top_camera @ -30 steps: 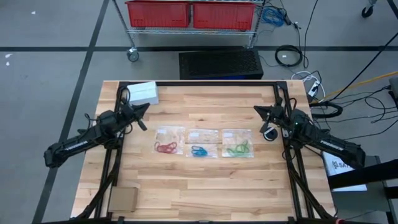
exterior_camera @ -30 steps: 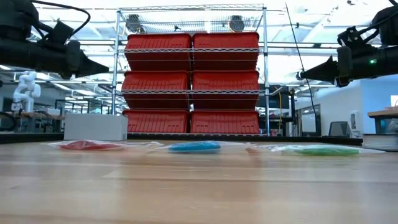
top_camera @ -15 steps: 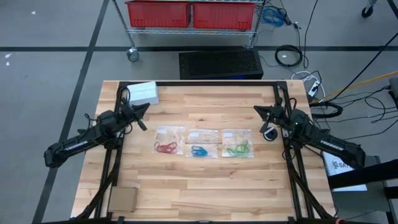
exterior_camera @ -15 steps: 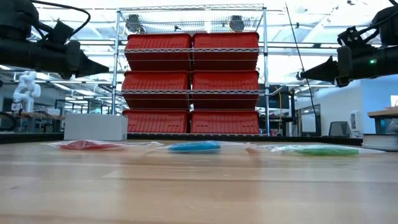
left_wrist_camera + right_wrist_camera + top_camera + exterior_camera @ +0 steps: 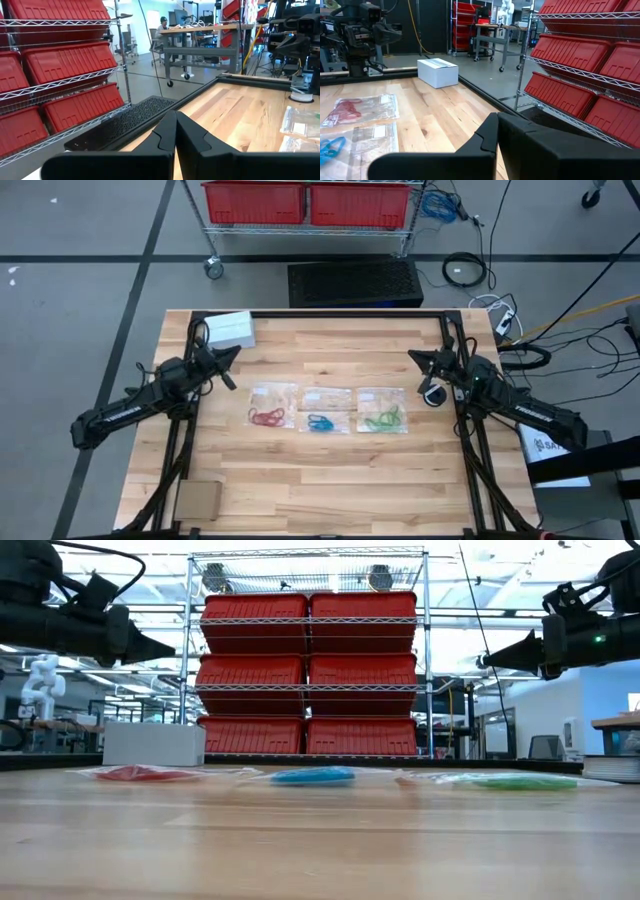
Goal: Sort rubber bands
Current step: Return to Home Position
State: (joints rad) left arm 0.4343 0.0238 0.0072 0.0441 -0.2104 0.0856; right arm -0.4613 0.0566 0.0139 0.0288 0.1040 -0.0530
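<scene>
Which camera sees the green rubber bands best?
The high view: the green rubber bands lie fully visible from above, inside their clear bag. The low view shows only a flat green streak. Neither wrist view shows any green.

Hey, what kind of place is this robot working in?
Likely a robotics lab or industrial workshop: a wire rack of red bins stands behind the wooden table, a wheeled workbench stands in the room beyond, and cables trail over the concrete floor.
</scene>
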